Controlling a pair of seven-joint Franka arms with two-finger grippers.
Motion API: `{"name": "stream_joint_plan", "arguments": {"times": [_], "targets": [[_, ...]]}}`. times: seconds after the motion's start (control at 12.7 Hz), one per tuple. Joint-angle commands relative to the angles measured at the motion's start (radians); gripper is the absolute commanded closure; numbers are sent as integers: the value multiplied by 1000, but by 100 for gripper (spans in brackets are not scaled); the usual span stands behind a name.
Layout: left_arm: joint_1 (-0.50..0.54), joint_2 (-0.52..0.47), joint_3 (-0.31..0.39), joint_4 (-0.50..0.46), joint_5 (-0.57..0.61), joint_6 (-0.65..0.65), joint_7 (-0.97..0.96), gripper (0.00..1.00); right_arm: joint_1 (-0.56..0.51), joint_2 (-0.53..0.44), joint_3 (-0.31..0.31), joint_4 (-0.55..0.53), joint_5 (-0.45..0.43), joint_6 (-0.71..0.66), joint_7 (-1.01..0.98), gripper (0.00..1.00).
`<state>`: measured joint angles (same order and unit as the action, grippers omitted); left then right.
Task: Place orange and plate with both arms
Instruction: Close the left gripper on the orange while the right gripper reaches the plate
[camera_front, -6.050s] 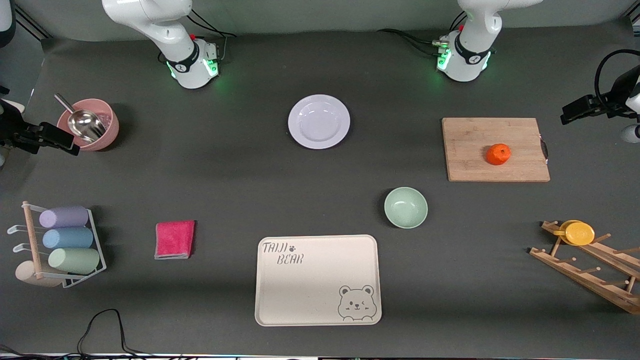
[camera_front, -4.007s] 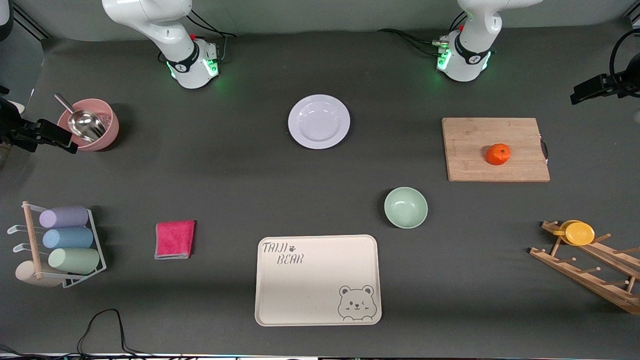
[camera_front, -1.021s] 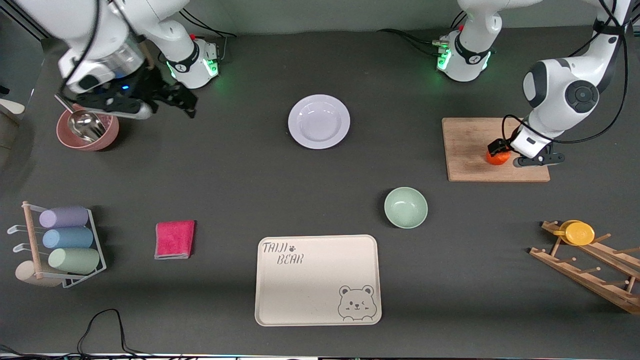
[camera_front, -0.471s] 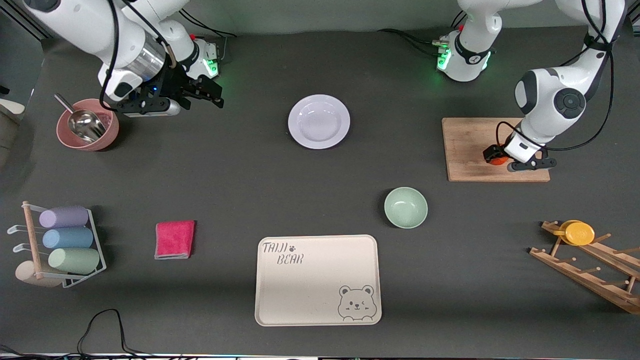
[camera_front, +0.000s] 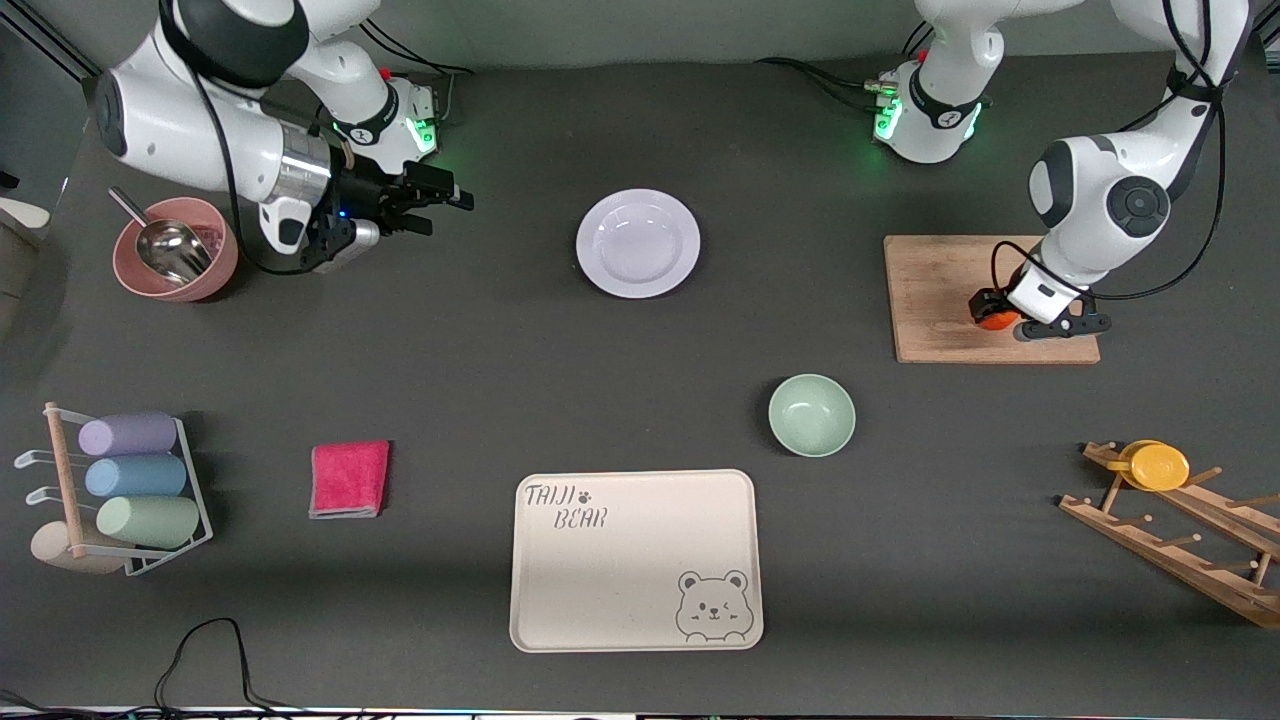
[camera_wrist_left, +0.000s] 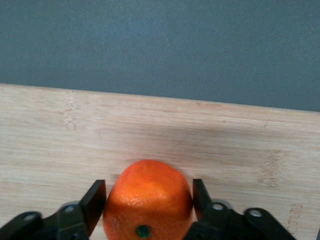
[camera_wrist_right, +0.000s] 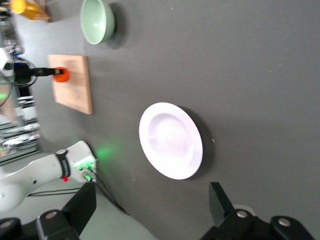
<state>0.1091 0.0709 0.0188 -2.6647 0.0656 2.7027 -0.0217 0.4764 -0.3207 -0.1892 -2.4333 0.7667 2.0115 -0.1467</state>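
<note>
The orange (camera_wrist_left: 147, 199) sat on a cutting board (camera_front: 940, 300), the left gripper (camera_wrist_left: 149, 202) closing on its sides; light, slightly soft, apt to roll. The plate (camera_front: 638, 243), stiff and slippery, needed a rim grip; right gripper (camera_wrist_right: 152, 205) open above the desk (camera_front: 500, 350). The orange's underside was hidden.

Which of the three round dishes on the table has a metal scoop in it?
The pink bowl at the right arm's end of the table: a metal scoop sits inside it. The white plate and the pale-green bowl hold nothing.
</note>
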Motion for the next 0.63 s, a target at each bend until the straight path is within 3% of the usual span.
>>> {"name": "stream_joint_plan", "arguments": {"times": [0.0,0.31,0.55], "targets": [[15,-20,-3,-32,11,16,8,100,-19,29,-4,-125,208,61,-285,0],[15,-37,-3,-32,11,-1,9,100,-19,219,-13,-188,529,64,-687,0],[15,-114,-5,-15,11,-105,9,100,-19,372,-13,-201,685,56,-929,0]]}}
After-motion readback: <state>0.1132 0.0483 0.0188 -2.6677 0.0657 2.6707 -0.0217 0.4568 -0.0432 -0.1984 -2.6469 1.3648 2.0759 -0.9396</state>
